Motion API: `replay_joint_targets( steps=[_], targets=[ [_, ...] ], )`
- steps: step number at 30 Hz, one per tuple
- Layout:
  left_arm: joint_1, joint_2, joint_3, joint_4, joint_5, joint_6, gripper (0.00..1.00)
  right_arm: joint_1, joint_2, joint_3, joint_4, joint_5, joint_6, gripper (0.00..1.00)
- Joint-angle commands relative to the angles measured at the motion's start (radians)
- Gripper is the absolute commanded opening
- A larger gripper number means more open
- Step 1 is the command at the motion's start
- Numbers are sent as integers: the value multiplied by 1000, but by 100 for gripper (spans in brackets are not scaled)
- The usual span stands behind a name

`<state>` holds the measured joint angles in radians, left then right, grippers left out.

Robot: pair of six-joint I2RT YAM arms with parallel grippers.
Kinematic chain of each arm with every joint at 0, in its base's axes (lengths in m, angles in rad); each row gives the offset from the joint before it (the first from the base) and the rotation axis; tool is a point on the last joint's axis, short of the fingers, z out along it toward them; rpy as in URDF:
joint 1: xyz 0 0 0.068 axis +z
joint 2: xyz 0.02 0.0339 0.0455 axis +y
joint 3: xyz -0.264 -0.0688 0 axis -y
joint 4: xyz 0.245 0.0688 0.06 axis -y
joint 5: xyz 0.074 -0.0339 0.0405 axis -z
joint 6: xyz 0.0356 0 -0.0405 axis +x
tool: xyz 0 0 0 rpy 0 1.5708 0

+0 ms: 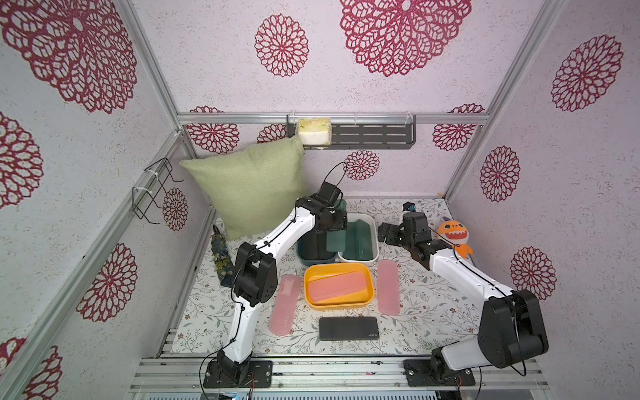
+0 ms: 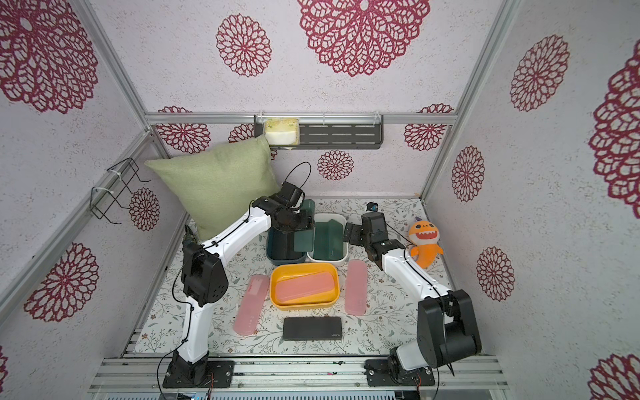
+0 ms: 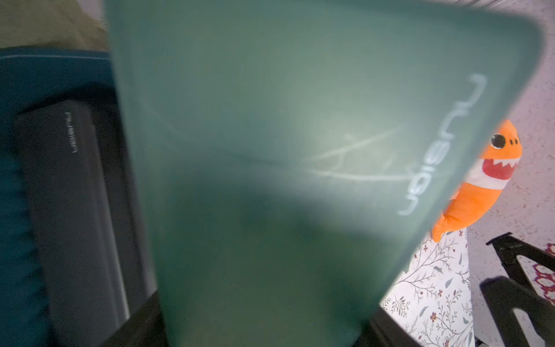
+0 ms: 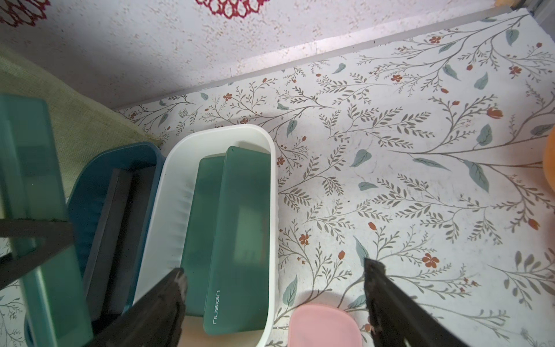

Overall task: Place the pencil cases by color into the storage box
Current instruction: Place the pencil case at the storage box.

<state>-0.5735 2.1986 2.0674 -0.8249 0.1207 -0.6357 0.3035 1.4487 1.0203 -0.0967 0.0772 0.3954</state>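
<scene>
My left gripper (image 1: pixel 333 223) is shut on a dark green pencil case (image 1: pixel 335 239), which hangs on end over the seam between the teal bin (image 1: pixel 304 254) and the white bin (image 1: pixel 374 239). This case (image 3: pixel 300 150) fills the left wrist view. The white bin holds two green cases (image 4: pixel 240 240). The teal bin holds two black cases (image 3: pixel 75 210). A pink case (image 1: pixel 337 287) lies in the yellow bin (image 1: pixel 311 273). On the table lie two pink cases (image 1: pixel 285 304) (image 1: pixel 388 287) and a black case (image 1: pixel 348 328). My right gripper (image 4: pixel 274 272) is open and empty, just right of the white bin.
An orange plush toy (image 1: pixel 452 235) lies at the far right beside the right arm. A green cushion (image 1: pixel 249 187) leans at the back left, close behind the bins. A folded dark umbrella (image 1: pixel 220 254) lies along the left edge. A wall shelf (image 1: pixel 374 135) hangs above.
</scene>
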Motion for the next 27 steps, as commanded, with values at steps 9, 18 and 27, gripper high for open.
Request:
replay_joint_targets(
  steps=[9, 18, 27],
  targets=[
    [-12, 84, 63, 187, 108, 31, 57, -20, -39, -20, -1, -11, 12, 95],
    [-12, 158, 104, 175, 133, 22, 57, -24, -33, -22, 0, -17, 11, 95],
    [-11, 209, 132, 136, 138, 16, 58, -27, -25, -26, 6, -24, 10, 95]
  ],
)
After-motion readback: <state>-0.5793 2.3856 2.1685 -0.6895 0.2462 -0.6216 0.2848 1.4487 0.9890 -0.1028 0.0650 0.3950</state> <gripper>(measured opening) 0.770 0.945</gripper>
